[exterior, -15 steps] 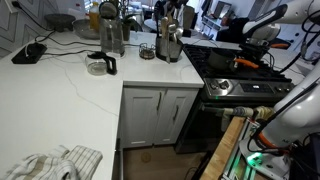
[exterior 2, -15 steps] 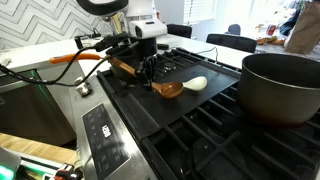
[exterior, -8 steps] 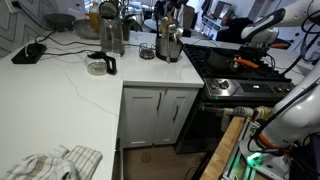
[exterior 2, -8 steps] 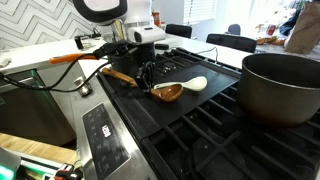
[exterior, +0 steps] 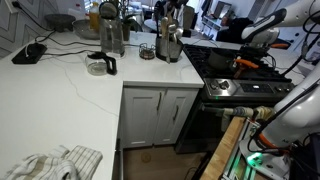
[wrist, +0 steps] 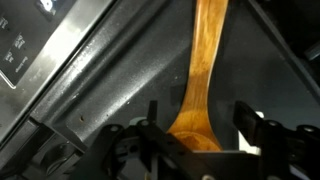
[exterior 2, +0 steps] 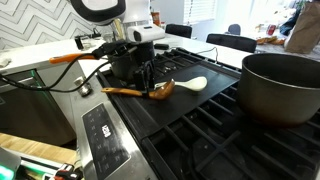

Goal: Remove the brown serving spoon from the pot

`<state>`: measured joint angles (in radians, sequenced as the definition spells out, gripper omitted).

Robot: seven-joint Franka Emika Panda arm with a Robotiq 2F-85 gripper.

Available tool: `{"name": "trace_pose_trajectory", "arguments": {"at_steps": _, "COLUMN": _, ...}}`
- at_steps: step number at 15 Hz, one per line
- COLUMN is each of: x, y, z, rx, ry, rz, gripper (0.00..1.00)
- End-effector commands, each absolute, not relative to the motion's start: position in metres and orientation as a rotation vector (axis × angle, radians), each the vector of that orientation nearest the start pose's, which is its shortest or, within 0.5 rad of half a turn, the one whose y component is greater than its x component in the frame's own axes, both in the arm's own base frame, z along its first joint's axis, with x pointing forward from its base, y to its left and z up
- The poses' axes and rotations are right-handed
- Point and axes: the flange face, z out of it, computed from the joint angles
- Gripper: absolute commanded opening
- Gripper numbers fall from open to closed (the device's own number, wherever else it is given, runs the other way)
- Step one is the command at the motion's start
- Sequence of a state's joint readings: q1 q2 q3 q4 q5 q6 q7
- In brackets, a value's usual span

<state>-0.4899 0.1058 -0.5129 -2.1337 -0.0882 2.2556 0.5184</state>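
We find the pot (exterior 2: pixel 285 88) at the far end of the stove (exterior 2: pixel 205 125), wide, dark and high-walled. From this angle we see only its outer wall and rim, so we cannot tell what it holds. The brown serving spoon (exterior 2: pixel 128 91) is outside it, well apart from it, lying flat on the dark stovetop. In that exterior view its long axis runs inward from the cooktop's near edge. The handle points away from the pot, and the bowl is at the end nearer the pot, close to a pale spoon (exterior 2: pixel 193 84).

In the wrist view the spoon (wrist: pixel 205 60) runs up the frame, bowl nearest the camera. The gripper (wrist: pixel 197 122) hangs over the bowl with its fingers (wrist: pixel 243 115) apart, one on either side, and a gap shows at each. We see the gripper (exterior 2: pixel 149 80) low over the bowl in the exterior view too.
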Motion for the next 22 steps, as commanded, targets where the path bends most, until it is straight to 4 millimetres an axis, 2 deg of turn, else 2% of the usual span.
{"name": "trace_pose_trajectory", "arguments": {"at_steps": 1, "x": 0.291, "y": -0.459, "z": 0.391, "rx": -2.477, "ry": 2.041, "rz": -0.071, "gripper": 1.0}}
{"name": "trace_pose_trajectory", "arguments": {"at_steps": 6, "x": 0.282, "y": -0.435, "z": 0.448, "rx": -2.644, "ry": 1.697, "rz": -0.235, "gripper": 1.0}}
{"name": "trace_pose_trajectory", "arguments": {"at_steps": 9, "x": 0.279, "y": -0.406, "z": 0.483, "rx": -2.72, "ry": 1.473, "rz": -0.282, "gripper": 1.0}}
{"name": "trace_pose_trajectory", "arguments": {"at_steps": 12, "x": 0.285, "y": -0.362, "z": 0.526, "rx": -2.787, "ry": 1.252, "rz": -0.316, "gripper": 1.0}}
{"name": "trace_pose_trajectory", "arguments": {"at_steps": 17, "x": 0.297, "y": -0.278, "z": 0.583, "rx": -2.866, "ry": 0.97, "rz": -0.321, "gripper": 1.0}}
{"name": "trace_pose_trajectory", "arguments": {"at_steps": 20, "x": 0.289, "y": -0.226, "z": 0.604, "rx": -2.9, "ry": 0.849, "rz": -0.25, "gripper": 1.0}}
{"name": "trace_pose_trajectory", "arguments": {"at_steps": 22, "x": 0.29, "y": -0.202, "z": 0.609, "rx": -2.933, "ry": 0.756, "rz": -0.229, "gripper": 1.0}}
